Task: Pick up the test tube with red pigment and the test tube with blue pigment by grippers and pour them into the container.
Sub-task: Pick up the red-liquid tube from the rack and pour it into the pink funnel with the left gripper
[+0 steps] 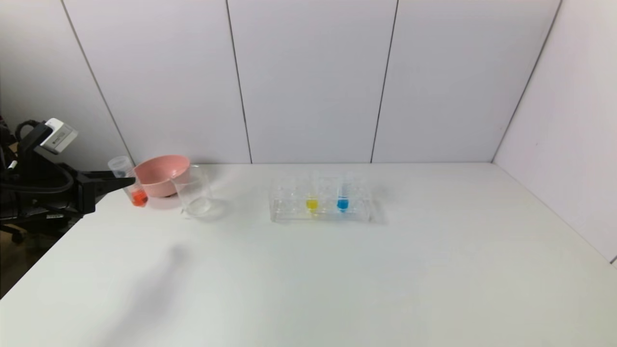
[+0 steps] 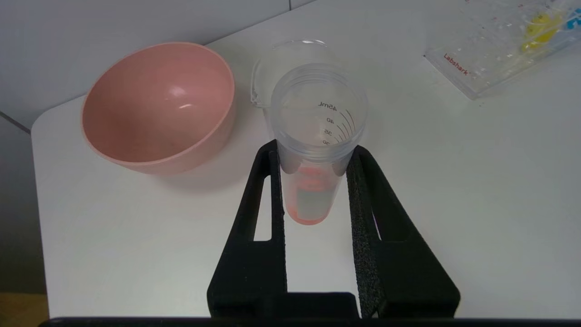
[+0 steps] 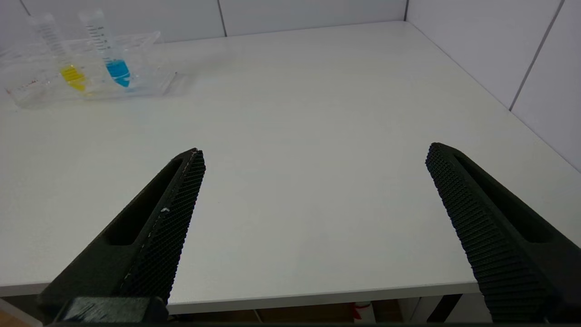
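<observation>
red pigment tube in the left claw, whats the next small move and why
Probably swing the left claw toward the glass beaker and bring the mouth of the red pigment tube over the beaker's rim before tipping. The tube is clamped upright beside the pink bowl, with its pigment at the bottom, short of the beaker.

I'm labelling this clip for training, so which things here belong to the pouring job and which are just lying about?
Part of the job:
- test tube with red pigment, held in the left gripper
- test tube with blue pigment, in the tube rack
- container
- right gripper, open

Just lying about:
- pink bowl
- tube with yellow pigment
</observation>
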Controlling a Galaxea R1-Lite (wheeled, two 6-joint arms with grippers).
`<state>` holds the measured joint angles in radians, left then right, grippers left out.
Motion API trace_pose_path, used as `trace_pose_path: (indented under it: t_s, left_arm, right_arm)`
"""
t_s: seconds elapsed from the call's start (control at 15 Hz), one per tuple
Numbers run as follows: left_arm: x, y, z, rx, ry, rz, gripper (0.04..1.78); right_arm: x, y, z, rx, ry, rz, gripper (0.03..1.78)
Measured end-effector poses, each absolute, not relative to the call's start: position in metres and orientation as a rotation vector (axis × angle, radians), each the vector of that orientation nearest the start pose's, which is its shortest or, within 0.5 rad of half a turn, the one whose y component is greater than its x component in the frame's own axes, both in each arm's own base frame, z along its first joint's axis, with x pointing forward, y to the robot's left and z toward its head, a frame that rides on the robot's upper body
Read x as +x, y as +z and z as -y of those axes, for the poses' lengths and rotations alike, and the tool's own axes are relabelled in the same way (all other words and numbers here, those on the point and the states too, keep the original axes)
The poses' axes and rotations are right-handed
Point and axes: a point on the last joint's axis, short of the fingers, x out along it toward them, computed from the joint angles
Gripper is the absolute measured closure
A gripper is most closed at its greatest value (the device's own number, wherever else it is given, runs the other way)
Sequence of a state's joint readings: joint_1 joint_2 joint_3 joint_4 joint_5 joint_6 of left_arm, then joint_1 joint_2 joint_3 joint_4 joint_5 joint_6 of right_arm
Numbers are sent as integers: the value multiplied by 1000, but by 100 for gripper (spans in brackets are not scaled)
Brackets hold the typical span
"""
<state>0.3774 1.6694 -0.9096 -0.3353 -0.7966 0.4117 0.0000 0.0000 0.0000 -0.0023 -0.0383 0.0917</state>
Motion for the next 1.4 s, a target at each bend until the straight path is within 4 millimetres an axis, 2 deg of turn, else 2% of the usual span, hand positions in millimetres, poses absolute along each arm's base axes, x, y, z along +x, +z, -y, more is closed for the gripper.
trace_pose_path:
  t_s: [0.33,0.53,0.87,1.13,1.4]
  left_arm:
    - [318,217,-93,256,-443,-304,139]
    - [347,231,-81,348,-388,-400,139]
    - [385,238,-55,527,-332,-623,139]
    - [403,239,-37,721,-308,-746,139]
    - [411,235,-21,930,-304,-773,139]
  right_arm:
    - [-23,76,1,91,-38,5,4]
    - [-23,76,1,91,-39,5,4]
    - [-23,76,1,91,-39,5,4]
    - [-23,76,1,92,-38,5,4]
    - [-23,76,1,91,-38,5,4]
